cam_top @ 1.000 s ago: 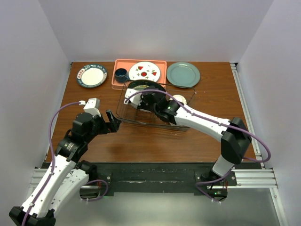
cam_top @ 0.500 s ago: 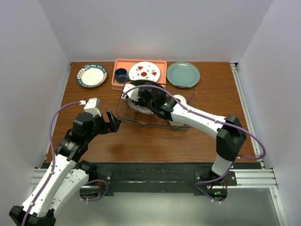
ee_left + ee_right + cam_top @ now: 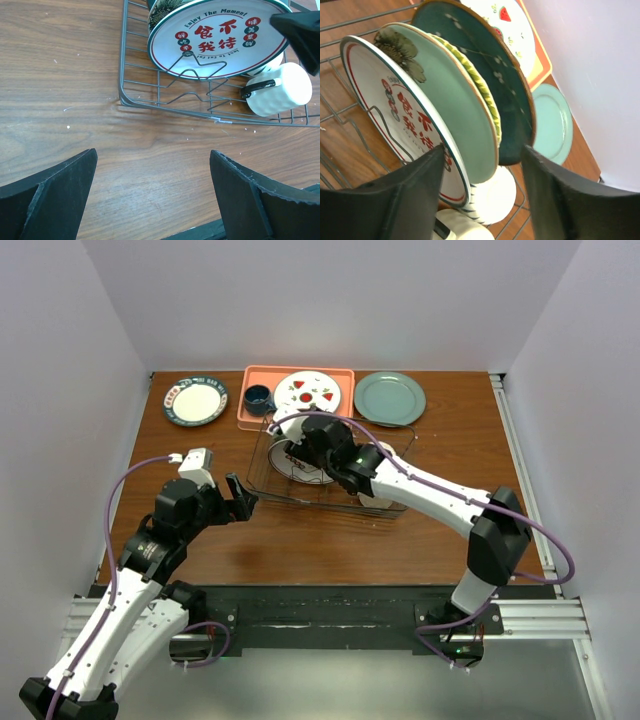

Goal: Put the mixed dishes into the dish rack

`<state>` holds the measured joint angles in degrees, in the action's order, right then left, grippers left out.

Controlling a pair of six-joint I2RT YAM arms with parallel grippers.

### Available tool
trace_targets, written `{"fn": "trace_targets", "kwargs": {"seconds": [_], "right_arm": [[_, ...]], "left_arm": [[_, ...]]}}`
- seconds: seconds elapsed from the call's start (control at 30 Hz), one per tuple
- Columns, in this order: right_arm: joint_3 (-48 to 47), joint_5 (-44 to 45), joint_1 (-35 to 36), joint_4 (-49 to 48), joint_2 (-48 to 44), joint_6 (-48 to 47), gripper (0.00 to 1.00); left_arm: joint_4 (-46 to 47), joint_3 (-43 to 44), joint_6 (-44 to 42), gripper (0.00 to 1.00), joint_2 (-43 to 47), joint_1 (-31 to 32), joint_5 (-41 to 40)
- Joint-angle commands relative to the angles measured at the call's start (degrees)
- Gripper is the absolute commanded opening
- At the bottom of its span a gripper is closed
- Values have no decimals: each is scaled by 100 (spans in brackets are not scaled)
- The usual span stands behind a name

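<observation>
The dish rack stands mid-table with plates on edge in it. In the right wrist view they run from the white green-rimmed plate with red characters, past the pale green flower-marked plate and the yellow woven-pattern plate, to the dark teal plate. My right gripper hangs over them, open, its fingers either side of the plates' edges. A white mug and a pale bowl lie in the rack. My left gripper is open over bare wood, left of the rack.
A white plate with a dark patterned rim lies flat at the back left. Behind the rack a salmon tray holds a dark cup and a fruit-marked plate. A grey-green plate sits at the back right.
My right gripper has opened from shut and shifted a little toward the back over the rack. The white plate now shows standing in front. The left arm has not moved.
</observation>
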<state>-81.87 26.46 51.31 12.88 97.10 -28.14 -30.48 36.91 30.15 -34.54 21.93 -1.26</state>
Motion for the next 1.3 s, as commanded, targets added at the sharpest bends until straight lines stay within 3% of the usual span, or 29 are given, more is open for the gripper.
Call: {"fn": "trace_targets", "kwargs": {"seconds": [0.0,0.13,0.23,0.4,0.53,0.67,0.73,0.87,1.27], "right_arm": [[144,264,-24,-103,-542,335,70],[443,53,-24,-76,-937,555,82],[636,-123,-16,30,-1341,775,99],[830,-132,-16,266,-1966,1686,99],[1005,34,-24,338,-2510,2671,99],[1164,211,-16,460,-3055,3796,99],[1199,237,-24,539,-3179,4052,99],[1296,430,-24,706,-3381,4500,98],[2060,448,-24,197,-3593,5266,98]], "left_arm": [[209,27,-141,100,0,13,20],[209,36,-132,100,-43,13,-6],[192,54,-97,100,-114,13,-76],[130,203,280,100,-474,13,-541],[279,640,1000,100,-1340,-101,-1394],[805,1213,1422,100,-2362,-854,-1167],[1113,1354,1493,100,-2835,-1338,-492],[1869,1617,1870,100,-3575,-2104,-138],[3221,2549,2908,100,-6045,-2861,-121]]}}
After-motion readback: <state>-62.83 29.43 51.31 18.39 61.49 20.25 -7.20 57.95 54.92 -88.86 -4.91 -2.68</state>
